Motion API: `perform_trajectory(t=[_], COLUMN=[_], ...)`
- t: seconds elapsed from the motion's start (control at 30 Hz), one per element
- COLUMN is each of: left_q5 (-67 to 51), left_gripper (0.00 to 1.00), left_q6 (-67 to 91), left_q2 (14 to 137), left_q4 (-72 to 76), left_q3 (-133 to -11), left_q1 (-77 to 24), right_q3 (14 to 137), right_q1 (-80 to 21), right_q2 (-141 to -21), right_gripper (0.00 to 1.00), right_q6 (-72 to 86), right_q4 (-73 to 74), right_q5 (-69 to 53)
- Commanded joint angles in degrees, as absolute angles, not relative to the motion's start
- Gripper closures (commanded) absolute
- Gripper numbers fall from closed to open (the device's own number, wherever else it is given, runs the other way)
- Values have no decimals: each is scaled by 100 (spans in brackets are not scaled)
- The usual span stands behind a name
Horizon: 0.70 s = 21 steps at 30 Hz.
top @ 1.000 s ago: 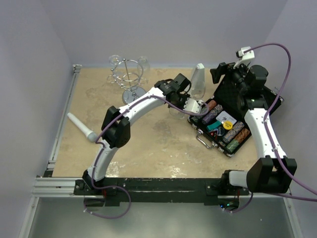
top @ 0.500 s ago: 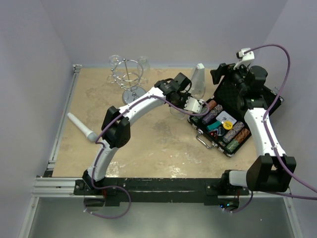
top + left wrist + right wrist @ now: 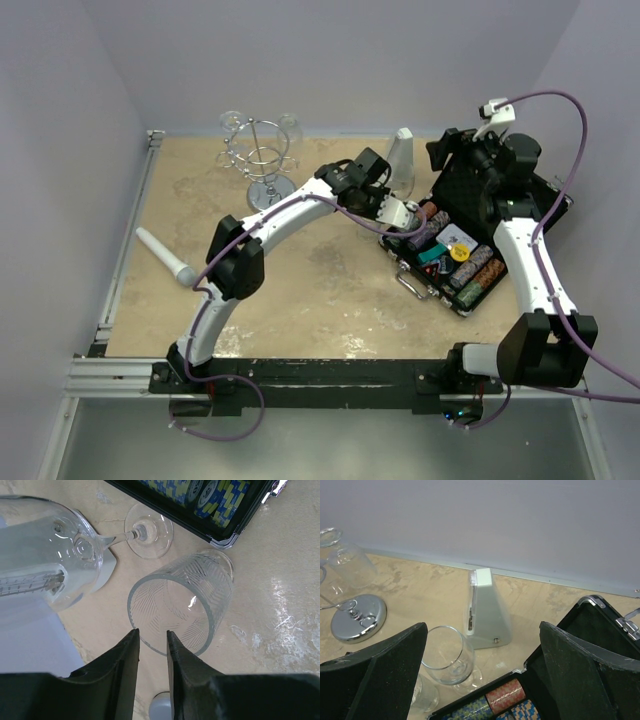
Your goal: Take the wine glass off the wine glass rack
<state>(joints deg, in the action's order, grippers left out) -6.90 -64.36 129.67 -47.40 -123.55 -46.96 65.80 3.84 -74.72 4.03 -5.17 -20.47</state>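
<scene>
Left hand newly ajar over tumbler

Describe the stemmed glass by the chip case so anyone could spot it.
Find the open black poker-chip case on the right of the table. At its left edge, beside the grey wedge-shaped metronome, stands the clear wine glass. Unlike the leaf-etched tumbler beside it, it has a plain bowl, stem and foot.

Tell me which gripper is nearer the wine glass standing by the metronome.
Left. The left gripper sits right beside the wine glass, above the neighbouring tumbler; the right gripper hangs farther off, over the chip case.
</scene>
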Motion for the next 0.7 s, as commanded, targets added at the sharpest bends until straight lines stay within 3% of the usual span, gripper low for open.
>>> perform_trajectory(t=[0.0,0.3,0.43,0.67], left_q5=[-677,-668,-694,-712], left_gripper=[67,67,44,43], left_q6=[-6522,-6443,-6434,-6407], left_q2=[12885,12797,12665,12472], left_q4=[-4623,-4518,-4465,-4438], left_q3=[-12595,-12595,-12595,-12560], left_q1=[-4737,-4746,-4746,-4746], right_q3=[6522,6513,6548,6618], right_q1=[422,439,448,448], right_q2=[-7392,-7383,-7400,-7444], right_gripper=[1,1,1,2], right_q6=[501,536,536,615], right_q4=[-738,-738,-738,-747], right_q5=[-2074,-2118,-2144,-2206])
